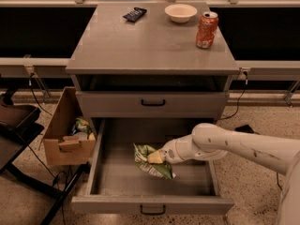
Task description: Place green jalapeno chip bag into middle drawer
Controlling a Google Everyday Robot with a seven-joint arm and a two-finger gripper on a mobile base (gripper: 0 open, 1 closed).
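Observation:
The green jalapeno chip bag (pixel 151 162) is crinkled light-green foil and sits inside the open drawer (pixel 112 177), the grey cabinet's lowest drawer, pulled far out. My gripper (pixel 157 157) reaches in from the right on a white arm and is opening at the bag's upper edge. The bag's lower end is at or just above the drawer floor; I cannot tell if it touches. The drawer's black pull handle (pixel 153 210) shows on its front.
The drawer above (pixel 153 103) is closed. On the cabinet top stand a small dark packet (pixel 134 14), a white bowl (pixel 180 12) and an orange soda can (pixel 206 29). A cardboard box (pixel 65 132) with items stands on the floor at the left, beside a dark cart (pixel 14 121).

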